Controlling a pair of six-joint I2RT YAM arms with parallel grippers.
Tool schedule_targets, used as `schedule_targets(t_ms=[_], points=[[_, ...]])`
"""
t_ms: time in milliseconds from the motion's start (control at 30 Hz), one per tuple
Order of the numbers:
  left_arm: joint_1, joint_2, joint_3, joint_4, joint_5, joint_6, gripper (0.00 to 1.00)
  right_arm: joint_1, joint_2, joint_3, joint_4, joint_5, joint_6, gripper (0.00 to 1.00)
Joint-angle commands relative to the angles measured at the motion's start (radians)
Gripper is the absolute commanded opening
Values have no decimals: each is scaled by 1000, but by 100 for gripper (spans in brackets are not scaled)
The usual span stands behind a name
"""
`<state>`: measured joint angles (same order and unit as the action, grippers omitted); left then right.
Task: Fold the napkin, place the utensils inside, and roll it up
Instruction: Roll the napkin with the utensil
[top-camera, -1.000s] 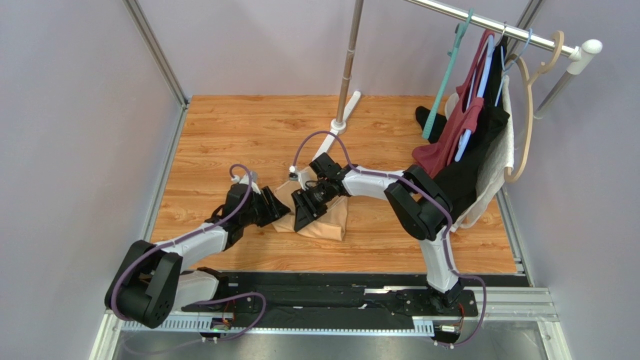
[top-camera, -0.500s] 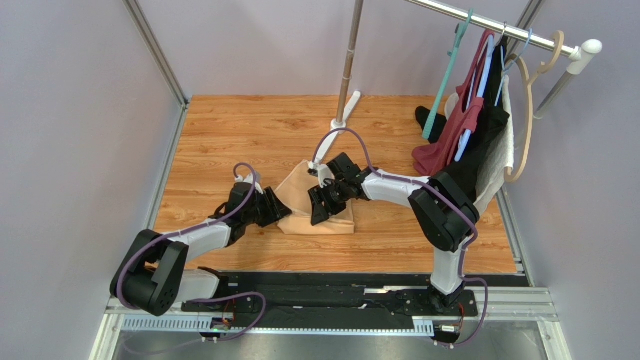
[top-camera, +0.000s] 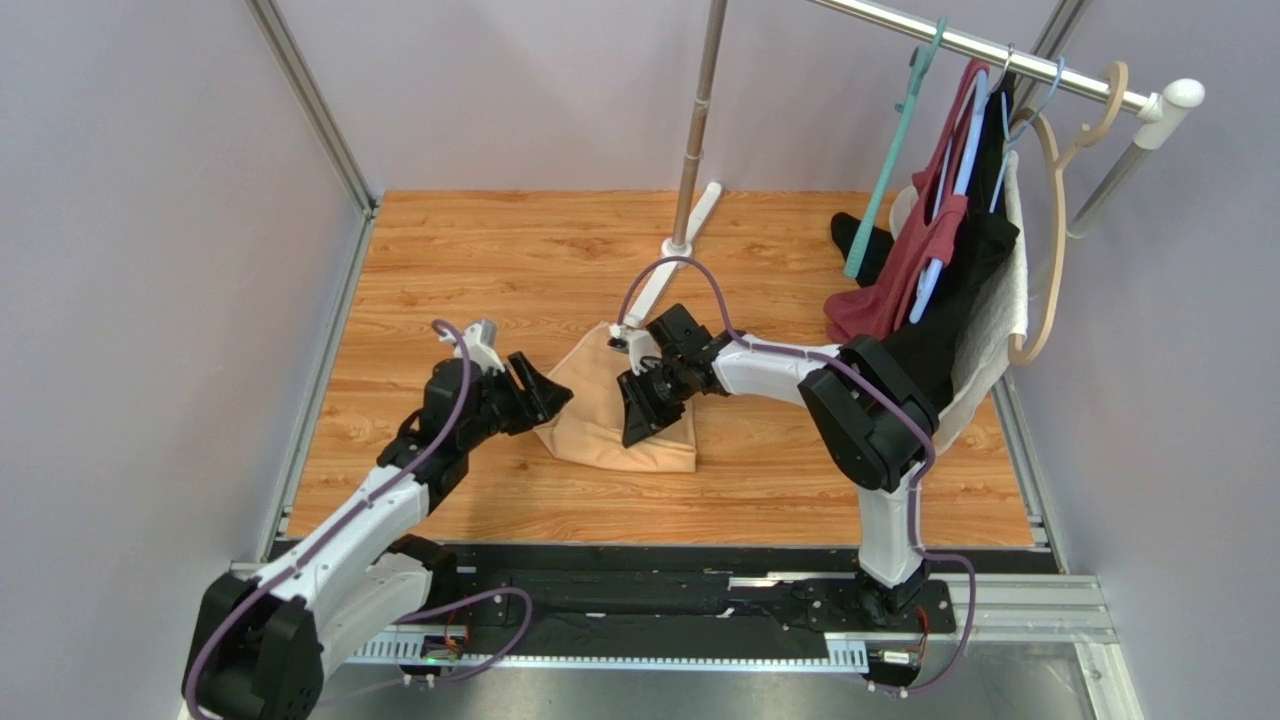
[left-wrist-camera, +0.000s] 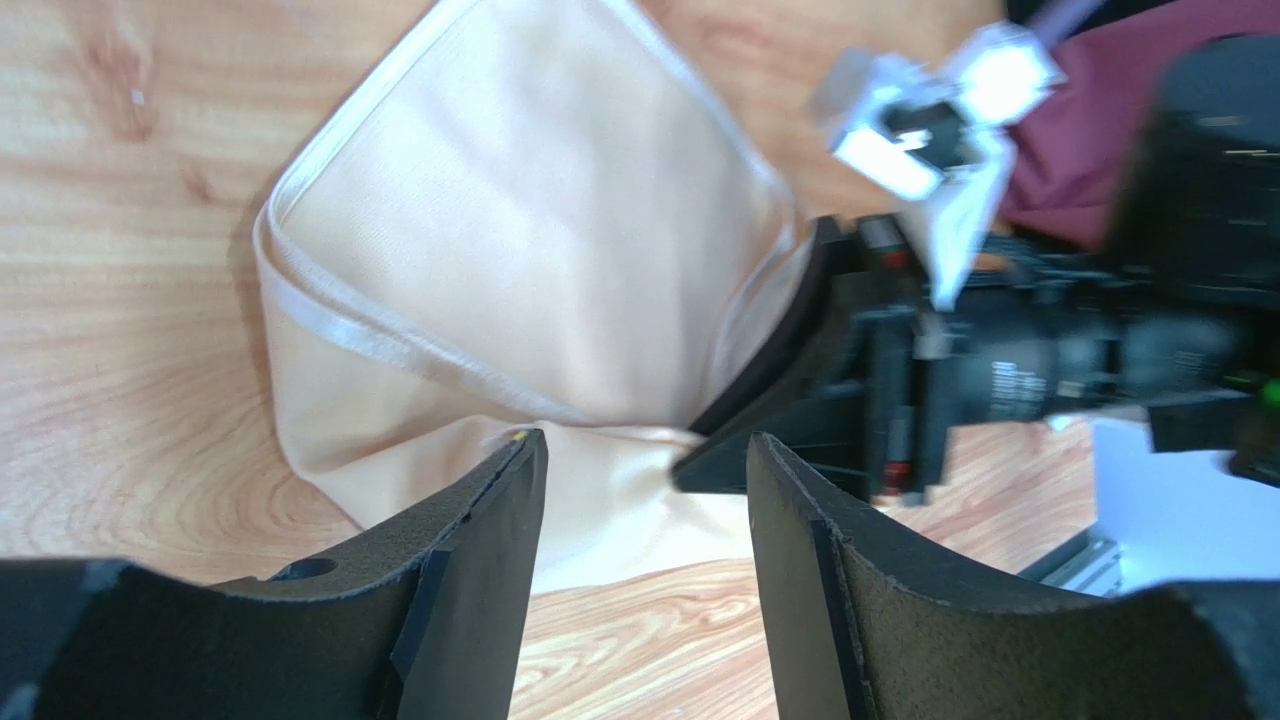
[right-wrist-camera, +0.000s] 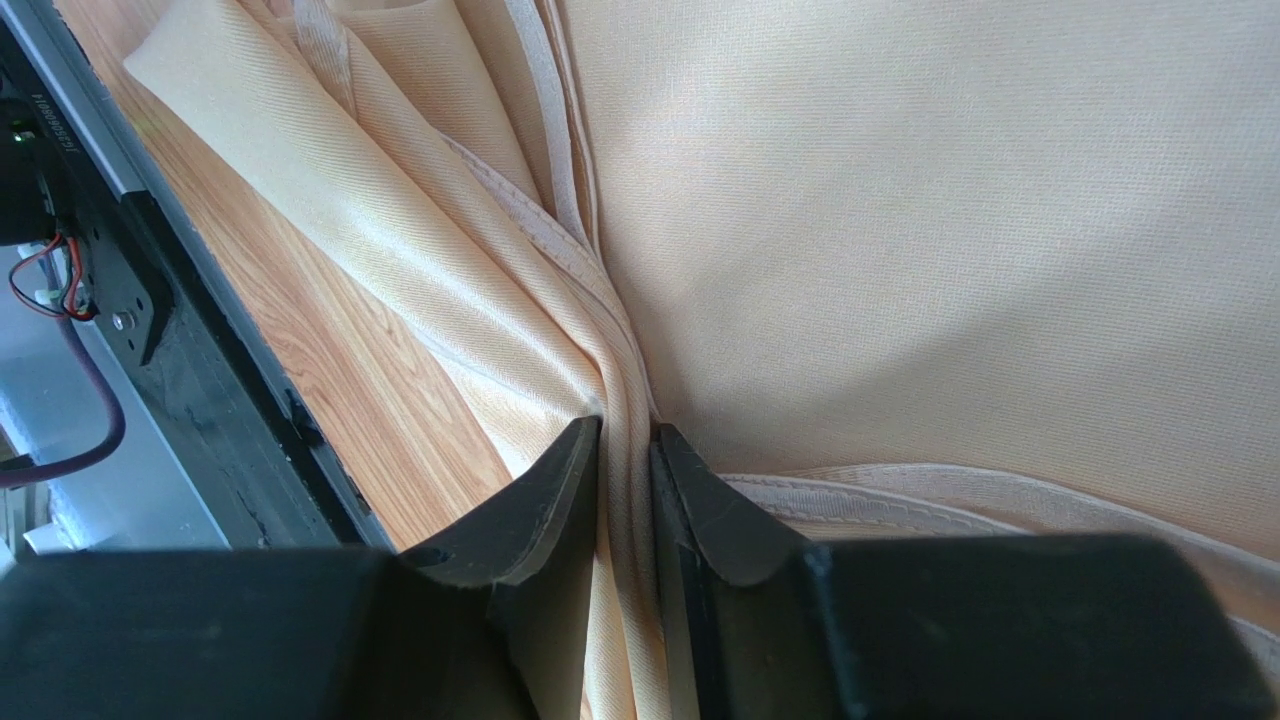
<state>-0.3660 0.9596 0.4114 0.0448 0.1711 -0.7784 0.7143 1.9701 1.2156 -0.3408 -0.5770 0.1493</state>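
Observation:
The peach-tan napkin lies crumpled and partly folded on the wooden table, in front of both arms. My right gripper reaches down onto its right side. In the right wrist view the right gripper is shut on a bunched, hemmed fold of the napkin. My left gripper hovers at the napkin's left edge. In the left wrist view the left gripper is open with nothing between its fingers, and the napkin lies just beyond. The utensils are out of view.
A metal pole with a long white foot stands behind the napkin. A rack at the right carries dark red, black and white garments on hangers. The black base rail runs along the table's near edge.
My right gripper has closed on a fold of the napkin. My left arm has risen, its gripper lifting off the napkin's left edge. The napkin's outline has shifted slightly.

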Motion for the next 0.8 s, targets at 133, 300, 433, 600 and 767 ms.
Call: schedule_targets(t_ms=[133, 300, 433, 600, 767], points=[[-11, -98, -32, 1, 27, -27, 61, 1, 56, 27, -47, 34, -10, 24], [-28, -7, -51, 157, 58, -71, 61, 2, 65, 27, -49, 34, -1, 24], [-42, 63, -5, 197, 62, -70, 61, 5, 69, 28, -47, 37, 7, 24], [-80, 157, 4, 265, 70, -97, 61, 4, 72, 27, -50, 45, 9, 24], [-90, 231, -6, 311, 64, -110, 61, 7, 79, 30, -55, 40, 9, 24]])
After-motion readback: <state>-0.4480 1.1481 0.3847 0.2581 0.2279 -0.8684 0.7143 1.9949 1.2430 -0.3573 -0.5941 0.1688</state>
